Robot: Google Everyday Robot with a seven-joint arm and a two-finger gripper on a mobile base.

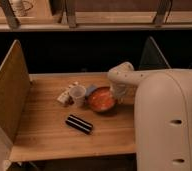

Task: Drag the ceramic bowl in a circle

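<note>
The ceramic bowl [101, 99] is a shallow, glossy orange-red dish on the wooden table [49, 135], right of centre. My white arm reaches in from the right and bends down to the bowl's right rim. The gripper [118, 96] is at that rim, touching or just over it. A small white cup [78, 93] stands just left of the bowl.
A blue item [90, 89] lies between the cup and the bowl. A small packet [65, 97] lies left of the cup. A black, striped flat object [79, 124] lies nearer the front. A wooden divider [9, 100] stands at the left, a dark panel [154, 55] at the right.
</note>
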